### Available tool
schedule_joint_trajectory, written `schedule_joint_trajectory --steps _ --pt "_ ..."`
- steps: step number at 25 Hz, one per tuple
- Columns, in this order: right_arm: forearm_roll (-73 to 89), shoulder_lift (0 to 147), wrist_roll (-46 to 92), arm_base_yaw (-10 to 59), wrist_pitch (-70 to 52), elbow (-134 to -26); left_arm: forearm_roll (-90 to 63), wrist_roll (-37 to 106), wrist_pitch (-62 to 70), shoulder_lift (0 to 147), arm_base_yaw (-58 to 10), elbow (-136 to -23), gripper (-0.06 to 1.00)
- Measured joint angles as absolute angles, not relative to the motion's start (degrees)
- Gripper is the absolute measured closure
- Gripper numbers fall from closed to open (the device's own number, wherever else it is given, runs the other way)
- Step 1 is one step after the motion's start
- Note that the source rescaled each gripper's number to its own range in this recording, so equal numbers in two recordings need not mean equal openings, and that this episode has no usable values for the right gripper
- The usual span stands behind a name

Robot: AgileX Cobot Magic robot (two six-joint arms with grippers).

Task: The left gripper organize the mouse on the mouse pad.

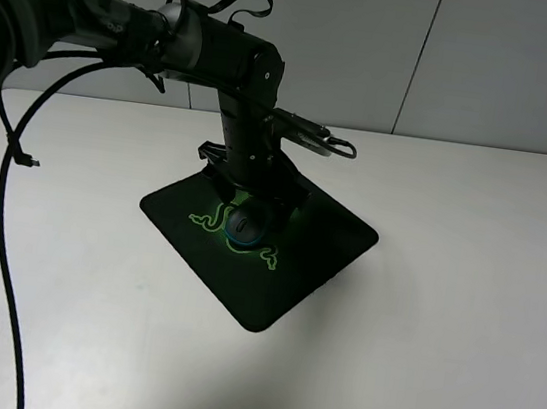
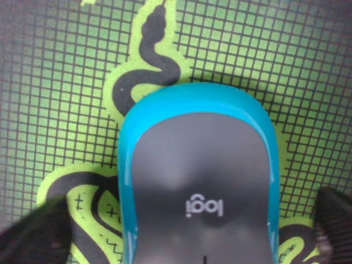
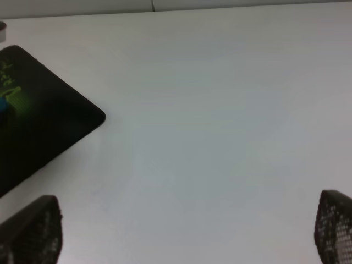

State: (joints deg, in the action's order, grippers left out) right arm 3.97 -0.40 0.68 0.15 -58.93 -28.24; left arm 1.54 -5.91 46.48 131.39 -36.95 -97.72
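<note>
1. Ext. high view: you see the left gripper (image 1: 252,198) at frame centre, pointing down at the mouse pad (image 1: 318,251). Its arm comes in from the upper left of the frame.
2. The mouse (image 1: 245,226) sits on the pad, left of the pad's middle, right under the gripper and on top of the green snake emblem (image 1: 213,222).
3. The pad lies turned like a diamond on the white table (image 1: 464,290), one corner towards the bottom of the frame, centre-left.
4. A black cable (image 1: 8,230) hangs down the left edge of the frame, well apart from the pad.
5. L wrist cam: the mouse (image 2: 198,181) fills most of the view, w/ dark grey top, teal rim and "logi" lettering (image 2: 204,208) on its back.
6. The left gripper (image 2: 184,234) straddles the mouse w/ one dark finger on each side. You can see pad (image 2: 55,82) between each finger and the teal rim, so the jaws are spread and not touching it.
7. The emblem (image 2: 154,60) shows around and partly under the mouse.
8. R wrist cam: the right gripper (image 3: 181,236) has its mesh fingers (image 3: 30,231) wide apart over the table (image 3: 220,110). One corner of the pad (image 3: 38,126) shows, well apart from those fingers.
</note>
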Motion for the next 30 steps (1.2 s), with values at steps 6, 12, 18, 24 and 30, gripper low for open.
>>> schedule_joint_trajectory --steps 6,12,18,24,30 --pt "4.0 -0.4 0.7 0.2 -58.9 -28.2 1.4 -5.9 46.9 131.4 -36.9 -97.8 -0.03" --pt "4.0 -0.4 0.6 0.2 -58.9 -28.2 1.3 -5.9 53.4 129.3 -36.9 -99.9 -0.05" --pt "4.0 -0.4 0.6 0.2 -58.9 -28.2 1.3 -5.9 59.6 123.7 -36.9 -100.2 -0.05" --pt "4.0 -0.4 0.6 0.2 -58.9 -28.2 1.4 -5.9 67.3 118.8 -36.9 -100.2 -0.05" --pt "4.0 -0.4 0.6 0.2 -58.9 -28.2 1.7 -5.9 67.4 113.8 -37.1 -99.7 -0.05"
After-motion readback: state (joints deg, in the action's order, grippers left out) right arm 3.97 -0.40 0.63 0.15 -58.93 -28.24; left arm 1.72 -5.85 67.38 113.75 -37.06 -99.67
